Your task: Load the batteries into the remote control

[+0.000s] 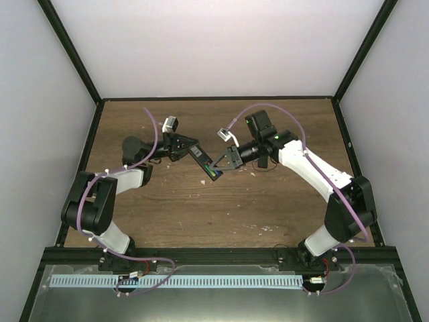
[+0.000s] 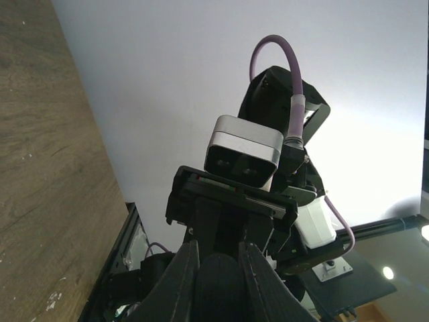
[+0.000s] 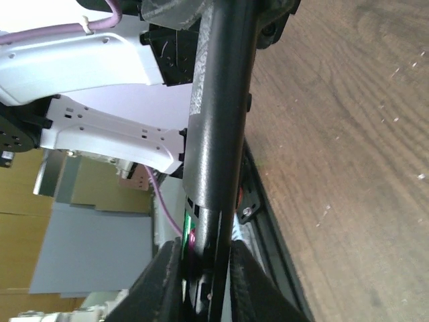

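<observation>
We hold the slim black remote control (image 1: pixel 199 159) above the wooden desk (image 1: pixel 268 208): left fingers (image 2: pixel 184 275) clamp one end to steady it (bay exposed), right fingers (image 3: pixel 164 282) opening around the end with the thin green battery (image 1: pixel 212 172)

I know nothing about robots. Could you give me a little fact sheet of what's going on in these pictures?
Setting: wooden table inside a white-walled booth
Remote control: slim black bar, held between the two arms near the table's middle
Left gripper: shut on the remote's far end
Right gripper: opening at its near end
Batteries: green and blue-purple colour shows at the right gripper's end of the remote
Lifted or resting on the table: lifted
</observation>
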Motion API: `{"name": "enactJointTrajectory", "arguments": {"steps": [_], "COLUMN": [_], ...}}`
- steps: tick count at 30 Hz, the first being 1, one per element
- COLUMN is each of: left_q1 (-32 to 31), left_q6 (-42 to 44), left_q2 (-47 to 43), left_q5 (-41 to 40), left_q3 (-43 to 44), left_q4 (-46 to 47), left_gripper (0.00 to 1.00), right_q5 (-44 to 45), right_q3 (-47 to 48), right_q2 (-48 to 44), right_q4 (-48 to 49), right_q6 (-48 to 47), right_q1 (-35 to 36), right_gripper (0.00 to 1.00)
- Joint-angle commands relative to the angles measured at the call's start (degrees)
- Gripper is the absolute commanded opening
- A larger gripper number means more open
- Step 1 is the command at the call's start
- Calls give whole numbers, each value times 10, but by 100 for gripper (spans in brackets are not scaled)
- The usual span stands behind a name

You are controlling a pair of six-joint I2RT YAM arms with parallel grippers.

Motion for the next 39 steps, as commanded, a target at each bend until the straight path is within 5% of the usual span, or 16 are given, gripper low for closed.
{"name": "enactJointTrajectory", "arguments": {"steps": [1,5,11,14,21,39], "left_q1": [-3,3,6,6,12,16], "left_q6": [26,138,406,473,494,528], "left_q2": [-21,-51,-112,-123,-143,-159], "left_q5": [-9,0,-31,-65,-209,-271], "left_q3": [20,23,67,76,20,-2], "left_q4": [-35,-170,-527,-627,-671,-677], "left_gripper": [0,0,0,0,0,0], "right_q5": [68,147,312,382,635,645], "right_q3": [24,25,-9,-52,-102,-98], "right_q2": [1,-33,-110,-135,-73,115], "right_q4": [4,4,19,42,17,85], "right_q6": [-17,-26,-36,-34,-42,-35], "right_q1": [-1,-11,-34,-64,-122,-169], "right_gripper": [17,31,63,72,77,72]}}
